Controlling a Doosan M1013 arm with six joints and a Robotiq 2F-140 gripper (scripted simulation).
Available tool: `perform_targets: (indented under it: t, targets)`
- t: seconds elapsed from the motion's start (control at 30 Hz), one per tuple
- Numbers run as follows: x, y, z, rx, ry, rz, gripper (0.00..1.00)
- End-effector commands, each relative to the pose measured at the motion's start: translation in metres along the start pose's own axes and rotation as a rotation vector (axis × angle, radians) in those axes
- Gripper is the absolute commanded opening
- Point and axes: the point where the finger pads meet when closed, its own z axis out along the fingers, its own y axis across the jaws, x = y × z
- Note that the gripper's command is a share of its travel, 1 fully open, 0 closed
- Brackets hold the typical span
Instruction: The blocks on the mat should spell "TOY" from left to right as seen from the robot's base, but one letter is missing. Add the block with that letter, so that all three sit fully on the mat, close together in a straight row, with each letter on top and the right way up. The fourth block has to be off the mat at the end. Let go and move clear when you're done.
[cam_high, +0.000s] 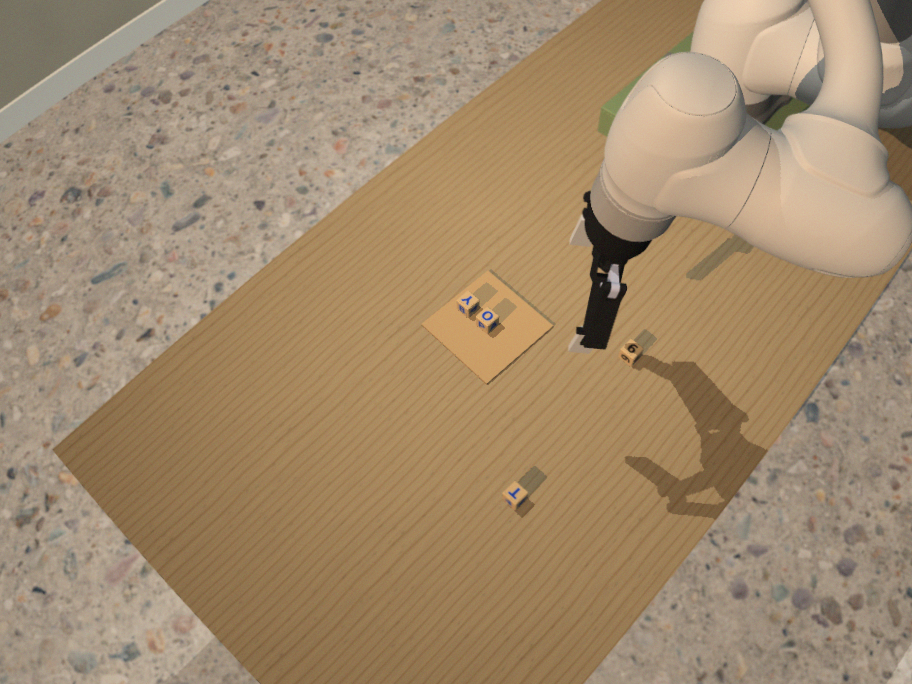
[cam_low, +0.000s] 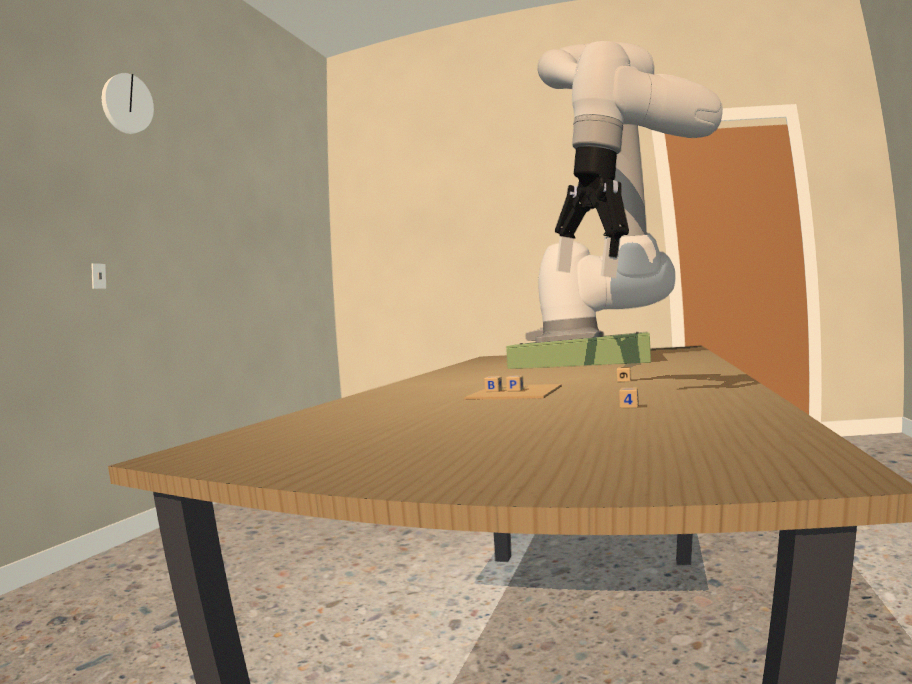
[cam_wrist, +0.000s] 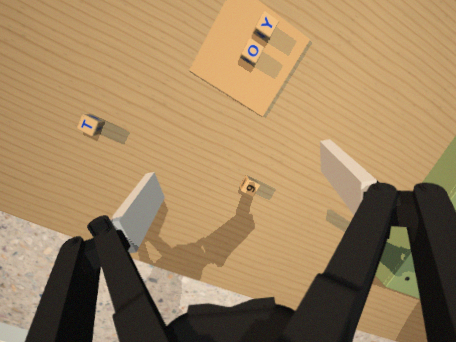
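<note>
The arm (cam_low: 626, 95) had smooth cream-white rounded casings with thin seam lines at the joints and a grey collar at its foot. It was mounted on a flat green base plate (cam_low: 578, 349). The gripper (cam_low: 589, 246) was black, with jointed links and pale flat fingertip pads (cam_wrist: 345, 172).
</note>
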Motion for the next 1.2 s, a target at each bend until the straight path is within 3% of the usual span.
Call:
perform_targets:
  t: [0.0,0.13,0.2,0.3,0.4,0.47,0.63,0.67,0.8,0.83,0.97,1.0,1.07,1.17]
  targets:
    - [0.023,0.001,-0.025,0.026,-0.035,-0.119,1.0]
    - [0.044,0.006,-0.049,0.056,-0.052,-0.246,1.0]
    - [0.044,0.006,-0.049,0.057,-0.052,-0.25,1.0]
    - [0.066,0.013,-0.075,0.094,-0.064,-0.389,1.0]
    - [0.066,0.013,-0.075,0.094,-0.064,-0.389,1.0]
    - [0.085,0.02,-0.098,0.129,-0.068,-0.51,1.0]
    - [0.099,0.027,-0.116,0.159,-0.067,-0.608,1.0]
    - [0.11,0.033,-0.13,0.183,-0.063,-0.684,1.0]
    - [0.12,0.039,-0.145,0.207,-0.056,-0.76,1.0]
    - [0.13,0.046,-0.159,0.23,-0.047,-0.834,1.0]
    - [0.13,0.046,-0.159,0.231,-0.047,-0.837,1.0]
    - [0.139,0.052,-0.169,0.247,-0.038,-0.889,1.0]
    - [0.14,0.048,-0.132,0.19,-0.048,-0.71,1.0]
    - [0.14,0.046,-0.111,0.158,-0.048,-0.607,1.0]
